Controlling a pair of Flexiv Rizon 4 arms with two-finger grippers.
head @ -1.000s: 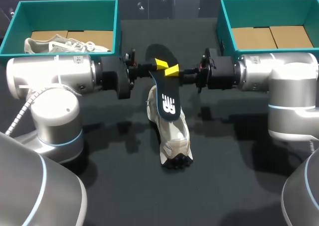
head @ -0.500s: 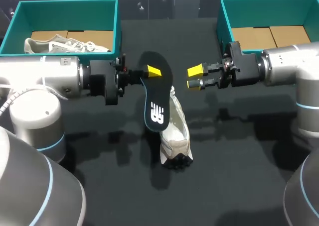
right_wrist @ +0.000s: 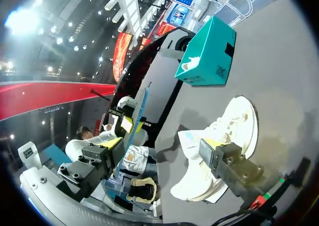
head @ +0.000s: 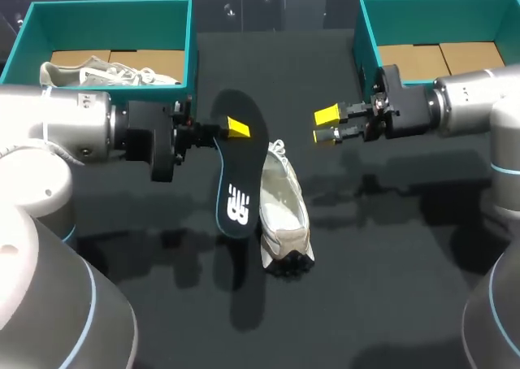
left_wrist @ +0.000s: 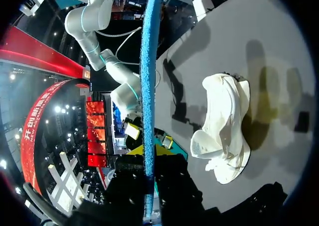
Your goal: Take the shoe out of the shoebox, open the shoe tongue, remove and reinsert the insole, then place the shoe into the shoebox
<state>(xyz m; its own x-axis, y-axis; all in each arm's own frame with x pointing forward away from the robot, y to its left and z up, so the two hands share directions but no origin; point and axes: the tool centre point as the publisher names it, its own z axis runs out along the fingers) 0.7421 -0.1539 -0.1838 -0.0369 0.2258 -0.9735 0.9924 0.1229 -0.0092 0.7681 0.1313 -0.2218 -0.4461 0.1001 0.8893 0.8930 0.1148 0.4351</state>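
Here the left hand (head: 236, 128) pinches the insole (head: 234, 197) beside the shoe (head: 284, 210), while the right hand (head: 327, 126) stands with fingers apart.

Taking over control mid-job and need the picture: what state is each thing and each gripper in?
insole: out of the shoe, held at one end.
left gripper: shut on the insole.
right gripper: open, holding nothing.
shoe: on the table, ungripped, no insole inside.
left shoebox: open, second shoe inside.
right shoebox: open, no shoe inside.
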